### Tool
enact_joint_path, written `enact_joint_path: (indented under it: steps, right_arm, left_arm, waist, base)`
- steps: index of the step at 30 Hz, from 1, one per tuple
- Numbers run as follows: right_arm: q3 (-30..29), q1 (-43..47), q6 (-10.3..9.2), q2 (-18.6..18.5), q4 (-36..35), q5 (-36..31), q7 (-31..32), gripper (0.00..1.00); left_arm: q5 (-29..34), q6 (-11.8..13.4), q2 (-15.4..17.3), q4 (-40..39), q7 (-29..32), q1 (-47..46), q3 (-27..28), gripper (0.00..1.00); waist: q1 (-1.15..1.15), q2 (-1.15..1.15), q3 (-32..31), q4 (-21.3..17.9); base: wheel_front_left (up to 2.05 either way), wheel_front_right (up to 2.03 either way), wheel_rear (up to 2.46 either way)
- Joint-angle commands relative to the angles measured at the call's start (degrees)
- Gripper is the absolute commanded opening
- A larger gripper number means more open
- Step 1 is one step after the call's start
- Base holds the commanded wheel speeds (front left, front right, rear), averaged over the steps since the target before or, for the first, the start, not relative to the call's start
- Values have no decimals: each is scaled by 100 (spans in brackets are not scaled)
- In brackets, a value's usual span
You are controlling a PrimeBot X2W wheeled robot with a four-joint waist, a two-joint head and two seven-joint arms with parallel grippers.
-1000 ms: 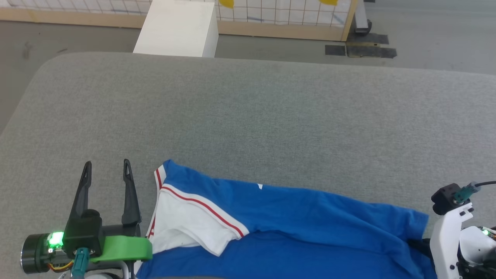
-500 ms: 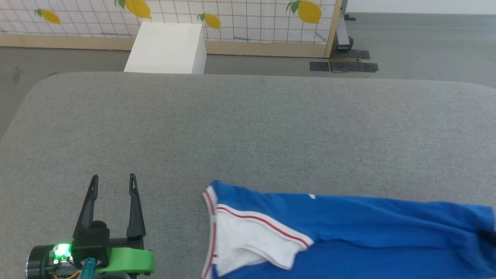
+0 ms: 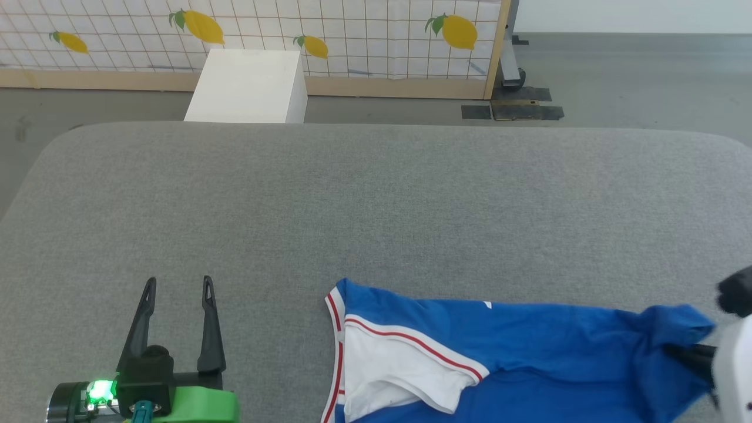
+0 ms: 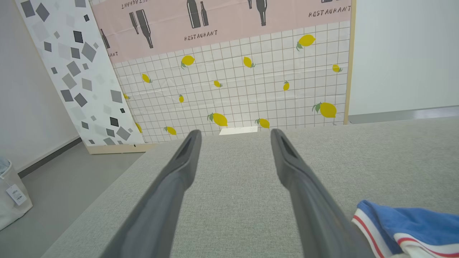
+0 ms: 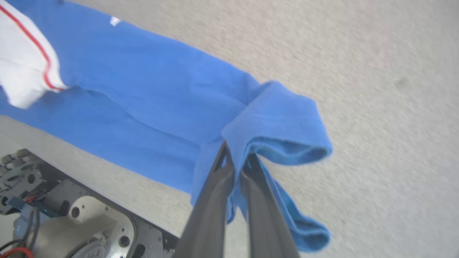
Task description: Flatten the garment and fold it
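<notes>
Plainly, the garment (image 3: 529, 358) is seen lying on the grey desk (image 3: 376, 194) along the lower edge of the head view, from bottom centre to lower right, its blue body stretched sideways in long creases. A white sleeve (image 3: 399, 376) edged with red-and-white striped trim is laid over the blue cloth at the garment's left end, and a small white mark (image 3: 487, 305) is shown near the upper edge of the blue. At the lower right of the frame the bunched blue end is pinched by the right gripper (image 5: 237, 153). In the right wrist view its jaws are pressed together on a fold of blue hem, which is draped around the dark fingers. Part of the robot's base (image 5: 71, 215) is seen at the lower left of that view. The left gripper (image 3: 179, 281) is found at the lower left of the head view, well apart from the garment, its jaws spread wide over bare desk, with a green light (image 3: 101, 389) lit on its wrist. Beyond the desk, at the upper left of the frame, a white box (image 3: 247, 88) is set before a tiled panel (image 3: 352, 35) printed with lemons.
</notes>
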Motion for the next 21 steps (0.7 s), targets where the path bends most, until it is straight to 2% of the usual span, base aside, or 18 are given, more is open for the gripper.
enact_joint_path:
  steps: [1,6,10,15,21]
  right_arm:
    - [83,48,-8,94,-286,28,48,0]
    - [469,-255,-8,323,-1223,-20,274,0]
    - [915,-688,-8,503,-1642,-170,425,0]
    - [1604,-1406,-8,845,-1721,-260,515,0]
    - [2647,-2422,-8,1315,-1374,-396,542,0]
  left_arm:
    - [59,49,36,3,-20,50,2,100]
    - [79,60,35,-2,-20,2,-86,100]
    - [101,92,28,-27,-20,-90,-167,100]
    - [87,117,25,-7,-20,-239,-243,100]
    - [49,100,13,68,-20,-449,-318,100]
  waist:
    - [0,0,20,16]
    - [0,0,108,91]
    - [0,0,236,206]
    - [0,0,400,357]
    - [0,0,619,548]
  base:
    - [0,0,0]
    - [0,0,0]
    - [0,0,0]
    - [0,0,0]
    - [0,0,0]
